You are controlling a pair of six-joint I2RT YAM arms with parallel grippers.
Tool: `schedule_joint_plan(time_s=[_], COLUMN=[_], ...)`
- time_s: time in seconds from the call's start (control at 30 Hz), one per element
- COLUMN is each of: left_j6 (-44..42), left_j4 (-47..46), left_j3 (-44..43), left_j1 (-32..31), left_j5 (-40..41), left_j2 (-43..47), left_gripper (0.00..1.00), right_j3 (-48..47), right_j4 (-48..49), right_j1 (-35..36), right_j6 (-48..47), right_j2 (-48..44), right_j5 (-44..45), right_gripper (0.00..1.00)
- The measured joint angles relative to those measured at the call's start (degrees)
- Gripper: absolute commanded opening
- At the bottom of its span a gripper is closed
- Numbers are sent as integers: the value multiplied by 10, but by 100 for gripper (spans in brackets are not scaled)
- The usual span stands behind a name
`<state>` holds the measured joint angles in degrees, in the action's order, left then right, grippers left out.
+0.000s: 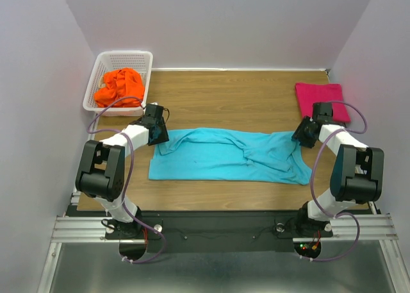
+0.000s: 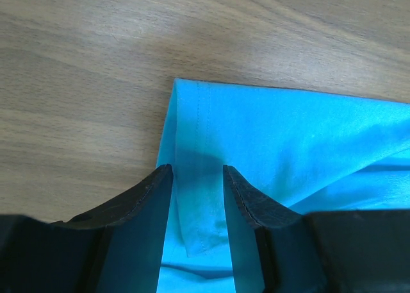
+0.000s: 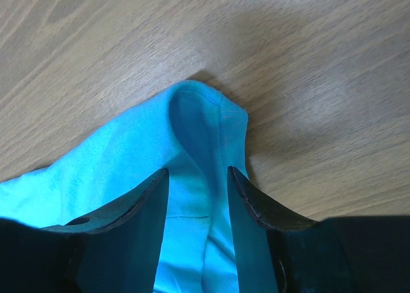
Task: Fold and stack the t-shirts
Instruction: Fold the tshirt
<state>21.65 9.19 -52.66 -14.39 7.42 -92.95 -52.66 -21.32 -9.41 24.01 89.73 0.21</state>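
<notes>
The blue shirt [image 1: 224, 155] lay spread across the near half of the bench [image 1: 224, 94], so folding it looked to be the step in hand. The left tool [image 2: 197, 171] stood part open astride its far left corner, hem between the jaws but not pinched. The right tool [image 3: 197, 172] straddled a raised ridge of cloth at the far right corner, likewise apart. Next, both would need to close and carry that edge over together. Farther back, the pink shirt [image 1: 319, 95] lay folded; the orange shirt [image 1: 119, 86] sat crumpled in the basket [image 1: 122, 54].
</notes>
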Motion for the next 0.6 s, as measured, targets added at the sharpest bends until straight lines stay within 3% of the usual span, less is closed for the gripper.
schedule_joint_plan(time_s=[0.3, 0.6], left_j6=[-1, -7], left_j4=[0, 0], left_j3=[0, 0], left_j1=[0, 0], left_j5=[-1, 2], left_j2=[-3, -11], left_gripper=[45, 23], right_j3=[0, 0], right_j4=[4, 8], right_j1=[0, 0], right_j6=[3, 7], right_j2=[14, 19], right_j5=[-13, -20], right_gripper=[41, 37])
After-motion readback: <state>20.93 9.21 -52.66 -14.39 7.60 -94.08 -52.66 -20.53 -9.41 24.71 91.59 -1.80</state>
